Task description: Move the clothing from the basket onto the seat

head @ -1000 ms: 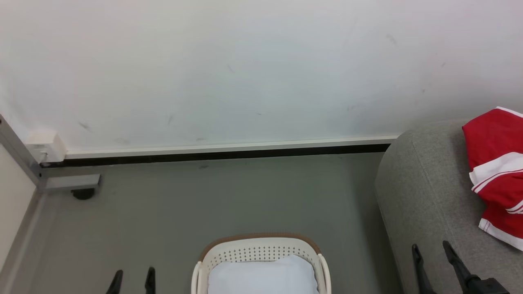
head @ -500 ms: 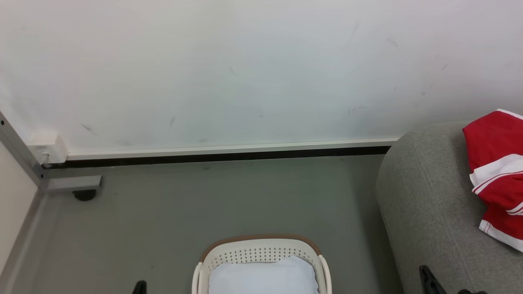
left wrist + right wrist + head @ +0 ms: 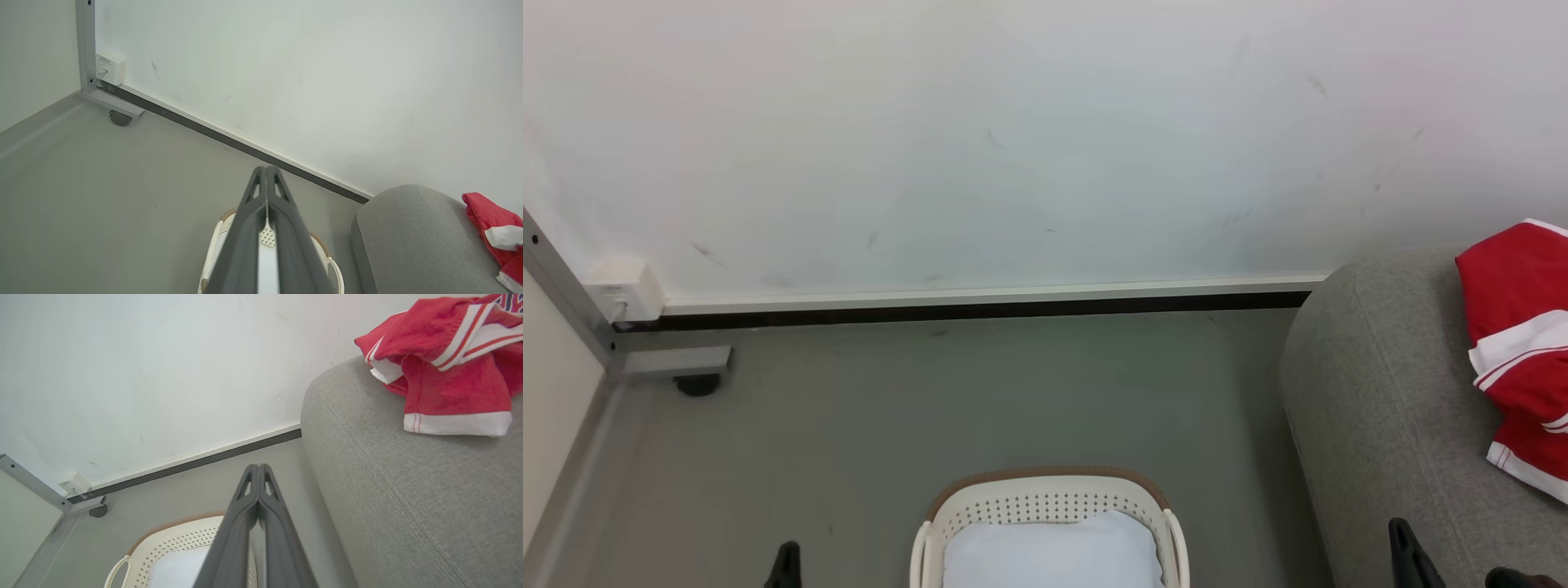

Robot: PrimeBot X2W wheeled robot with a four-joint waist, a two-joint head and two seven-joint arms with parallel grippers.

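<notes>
Red jersey: lies crumpled on the seat, well apart from the basket.
Grey fabric seat: stands just beside the basket, on your robot's right.
Cream plastic basket: on the floor; holds the pale pad, with no clothing visible in it.
Left gripper: jaws pressed together, empty, raised to the left of the basket.
Right gripper: jaws together, empty, over the edge of the seat.
Step in hand: by this layout, judge the transfer done; only parking the arms is left.
Next move: you need no further grasp. Keep both arms clear of the jersey so it is not dragged off the seat.
</notes>
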